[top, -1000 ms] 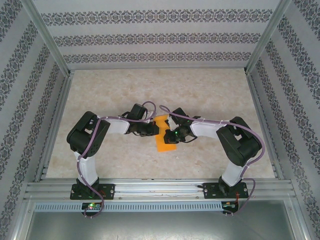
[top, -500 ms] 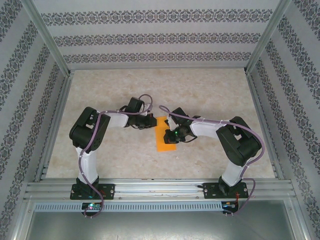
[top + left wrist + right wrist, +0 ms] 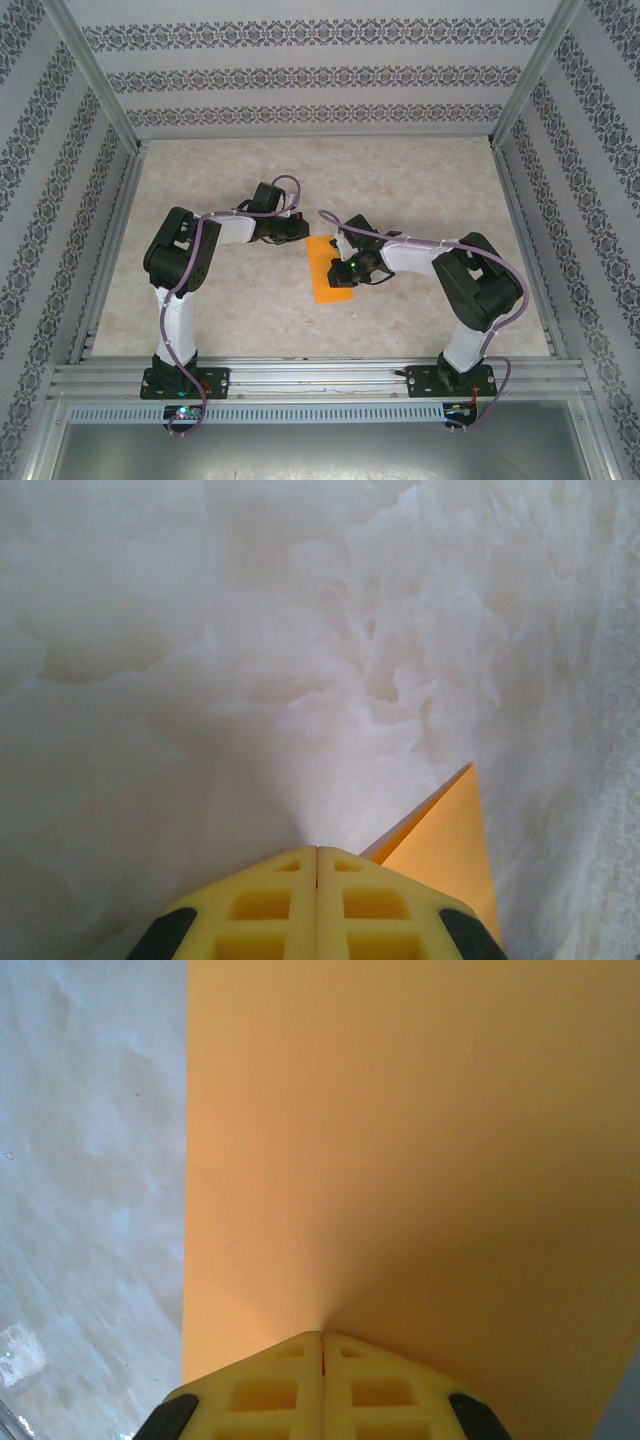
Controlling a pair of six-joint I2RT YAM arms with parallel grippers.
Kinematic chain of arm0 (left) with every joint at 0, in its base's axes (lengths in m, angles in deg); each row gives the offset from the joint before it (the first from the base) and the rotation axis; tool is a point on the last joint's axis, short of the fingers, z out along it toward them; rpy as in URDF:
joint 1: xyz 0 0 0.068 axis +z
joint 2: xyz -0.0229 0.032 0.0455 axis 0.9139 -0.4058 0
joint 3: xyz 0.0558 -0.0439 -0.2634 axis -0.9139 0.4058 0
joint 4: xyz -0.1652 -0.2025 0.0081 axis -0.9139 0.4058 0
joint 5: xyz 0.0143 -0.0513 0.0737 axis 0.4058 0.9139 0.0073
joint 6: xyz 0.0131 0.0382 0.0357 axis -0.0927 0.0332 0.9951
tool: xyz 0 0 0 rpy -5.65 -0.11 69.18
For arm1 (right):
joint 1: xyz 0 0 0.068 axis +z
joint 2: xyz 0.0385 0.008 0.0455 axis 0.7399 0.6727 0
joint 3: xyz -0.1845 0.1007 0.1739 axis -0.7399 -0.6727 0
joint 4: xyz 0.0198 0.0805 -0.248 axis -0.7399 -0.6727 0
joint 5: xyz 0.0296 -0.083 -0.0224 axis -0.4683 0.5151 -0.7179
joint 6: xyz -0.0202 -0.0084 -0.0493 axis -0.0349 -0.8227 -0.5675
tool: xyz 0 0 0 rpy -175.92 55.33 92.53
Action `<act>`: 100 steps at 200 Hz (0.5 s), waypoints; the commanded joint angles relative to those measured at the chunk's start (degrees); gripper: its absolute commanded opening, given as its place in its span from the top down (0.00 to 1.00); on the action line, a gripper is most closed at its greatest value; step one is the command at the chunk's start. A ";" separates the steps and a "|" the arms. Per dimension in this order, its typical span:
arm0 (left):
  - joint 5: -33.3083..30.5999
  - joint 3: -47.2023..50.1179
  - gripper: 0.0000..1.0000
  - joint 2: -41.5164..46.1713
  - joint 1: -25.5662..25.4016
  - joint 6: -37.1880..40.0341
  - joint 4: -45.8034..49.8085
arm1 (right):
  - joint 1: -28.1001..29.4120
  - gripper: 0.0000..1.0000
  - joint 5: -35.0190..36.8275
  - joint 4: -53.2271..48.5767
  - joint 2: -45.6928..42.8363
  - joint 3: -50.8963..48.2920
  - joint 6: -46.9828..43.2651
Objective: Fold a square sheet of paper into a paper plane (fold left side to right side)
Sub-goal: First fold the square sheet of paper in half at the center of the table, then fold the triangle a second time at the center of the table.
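I see pale marbled tabletop [image 3: 250,320], striped damask walls [image 3: 300,75] on 3 sides, aluminium rail [image 3: 320,375] near edge.

table [image 3: 420,190]: spans mid-frame; arm bases sit along its lower edge.
sheet of paper [image 3: 322,285]: flat on the table at frame centre, between both grippers.
left gripper [image 3: 298,232]: just beside the sheet's upper-left corner, over bare table.
right gripper [image 3: 343,270]: over the sheet's right half.
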 commanded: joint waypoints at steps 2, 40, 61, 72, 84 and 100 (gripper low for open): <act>-7.59 0.86 0.98 0.30 2.29 2.53 -1.67 | -1.06 1.00 5.80 -6.69 3.05 -3.90 1.60; -8.46 3.53 0.98 9.44 2.93 4.59 0.99 | -0.60 1.00 3.56 -2.17 1.96 -5.09 5.89; -7.15 7.02 0.98 15.24 2.80 4.04 1.66 | -0.17 1.00 3.38 0.16 1.78 -5.66 8.39; -5.98 9.53 0.98 18.00 2.17 2.90 1.37 | 0.18 1.00 3.28 1.38 1.90 -5.88 9.33; -4.91 12.00 0.98 20.24 0.91 1.74 1.25 | 0.49 1.00 3.52 2.11 2.19 -5.85 10.02; -3.56 14.52 0.98 21.69 -1.33 0.22 1.13 | 0.80 1.00 4.14 2.34 2.40 -5.63 10.57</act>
